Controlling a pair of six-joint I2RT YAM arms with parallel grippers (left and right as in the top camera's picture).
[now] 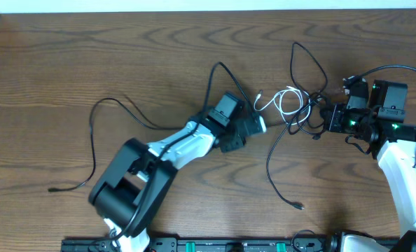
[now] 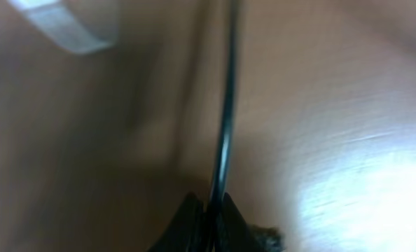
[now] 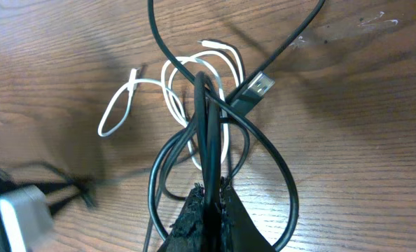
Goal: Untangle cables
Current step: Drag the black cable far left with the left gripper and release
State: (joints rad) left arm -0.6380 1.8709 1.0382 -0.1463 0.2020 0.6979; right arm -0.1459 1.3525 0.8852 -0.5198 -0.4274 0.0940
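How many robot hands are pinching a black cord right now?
2. The left gripper, near the middle, is shut on a black cord. The right gripper, on the right, is shut on the tangled black cords beside the white cord.

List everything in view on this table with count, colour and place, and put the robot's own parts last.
table: one, brown wood, under everything.
black cords: several, black, exact count hidden by the tangle; one trails across the table's left, the rest knot right of centre.
white cord: one, white, coiled inside the knot.
left arm: one, black and white, reaching from the near edge to the centre.
right arm: one, black and white, at the right edge.
left hand: one, black, shut on one of the black cords, left of the knot.
right hand: one, black, shut on black cords at the knot's right side.
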